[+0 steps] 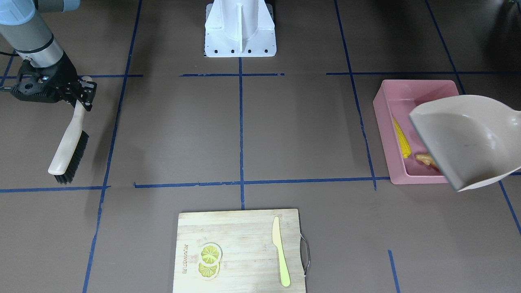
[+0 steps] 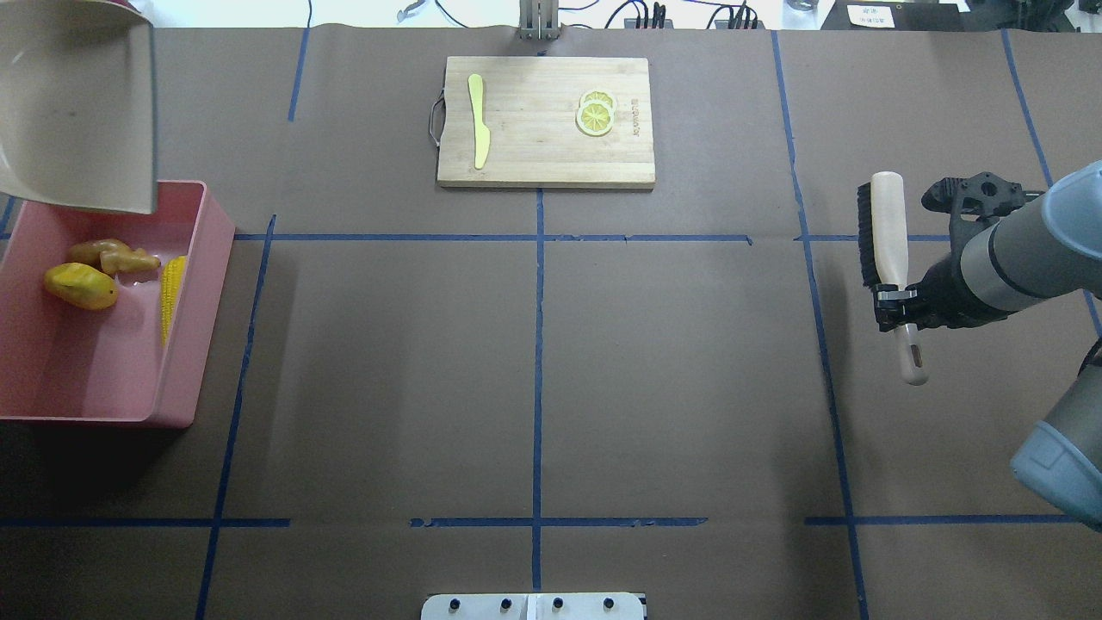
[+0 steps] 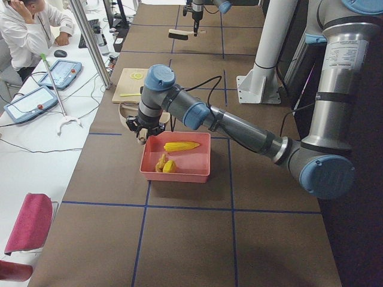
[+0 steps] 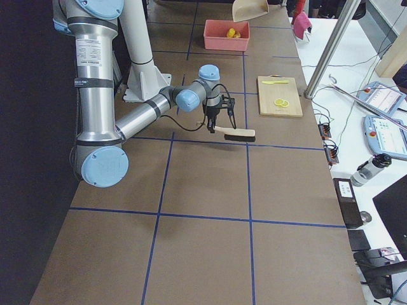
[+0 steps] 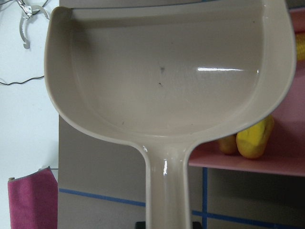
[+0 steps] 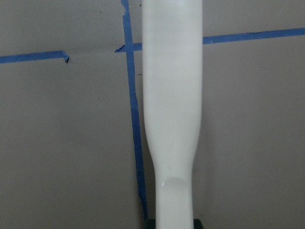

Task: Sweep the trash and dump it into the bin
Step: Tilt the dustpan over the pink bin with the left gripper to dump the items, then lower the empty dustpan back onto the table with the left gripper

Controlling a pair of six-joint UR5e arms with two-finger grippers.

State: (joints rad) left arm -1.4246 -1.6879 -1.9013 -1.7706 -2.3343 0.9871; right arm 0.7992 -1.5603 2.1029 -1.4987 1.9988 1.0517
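setting: robotics lab | operator (image 3: 27, 27) sitting off table's (image 2: 387, 387) far edge, teach pendants (image 3: 64, 73) lying alongside | blue tape (image 2: 538, 344) gridding the tabletop

Robot's right gripper (image 4: 212, 124) clasps a brush (image 4: 236, 133) by the handle end. The head juts out level from it toward the operators' side, bristles down, above the brown table (image 4: 203, 184). Well beyond the gripper, at the far end, the pink bin (image 4: 226, 43) holds yellow trash (image 4: 232, 32), with a beige dustpan (image 4: 249, 10) raised just past it. A cutting board (image 4: 289, 92) lies nearer, off to the brush's side.
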